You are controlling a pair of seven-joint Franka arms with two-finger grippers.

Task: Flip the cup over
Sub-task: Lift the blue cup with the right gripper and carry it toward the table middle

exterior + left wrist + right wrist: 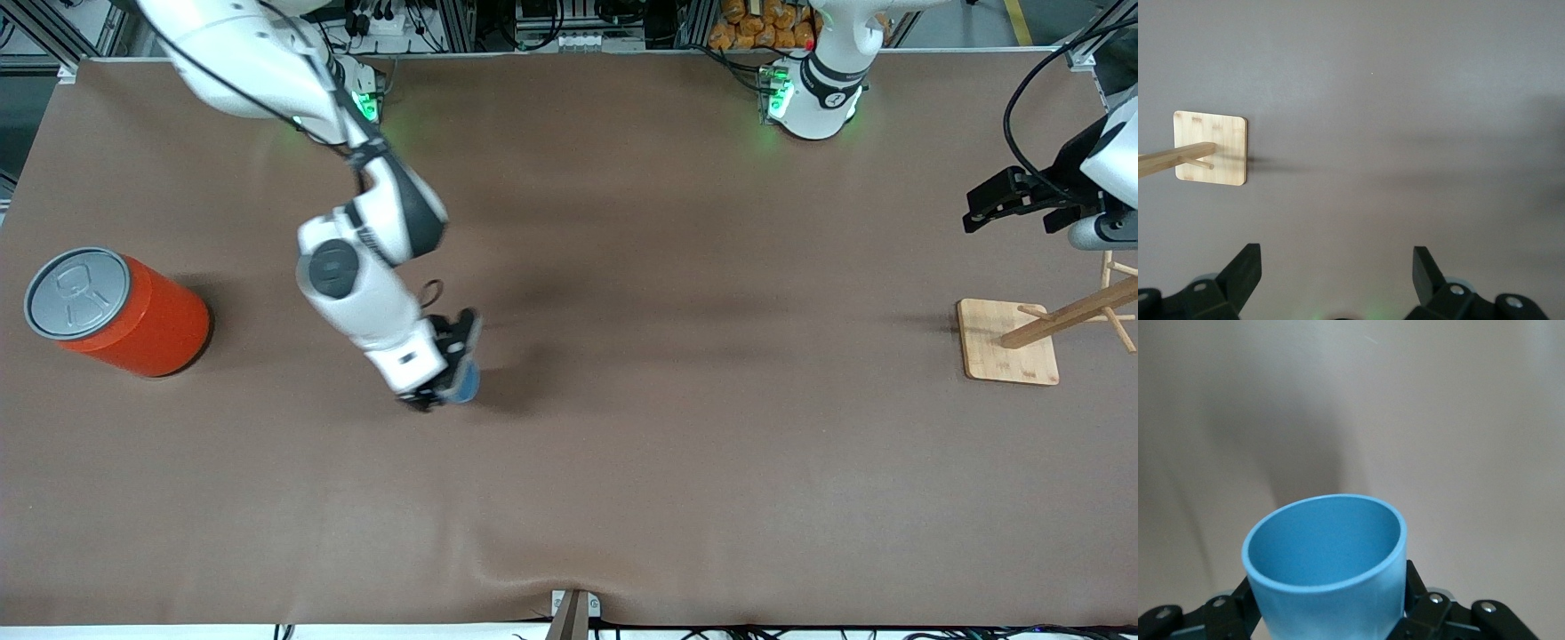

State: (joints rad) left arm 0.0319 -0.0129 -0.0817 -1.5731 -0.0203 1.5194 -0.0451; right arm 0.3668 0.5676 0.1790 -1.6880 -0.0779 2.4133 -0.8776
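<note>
Can (116, 311), orange with grey pull-tab lid, stands on the counter (622, 462) at the right arm's end, well apart from everything else; not part of the task.

Right gripper (444, 378) is over the counter's middle stretch, toward the right arm's end. Its 2 fingers (1421, 603) pinch the cup (1328, 577) from opposite sides. In the right wrist view the cup's open mouth faces back toward the gripper, darker blue interior visible, rim round and undistorted. From the front, only a sliver of light-blue wall (464, 384) shows past the wrist. The cup's base is clear of the counter.

Step in hand, by judgement: cup is grasped and the flip itself is under way or about to start. Next move calls for enough clearance above the counter, a wrist rotation to invert the cup, then lowering and releasing it squarely. Risk: smooth tapered wall could slip in the pinch during rotation.

Left gripper (1337, 270) waits over the counter at the left arm's end, near the wooden rack (1022, 342). Its fingers are spread with nothing between them; the rack's square base (1210, 148) lies in its wrist view.
</note>
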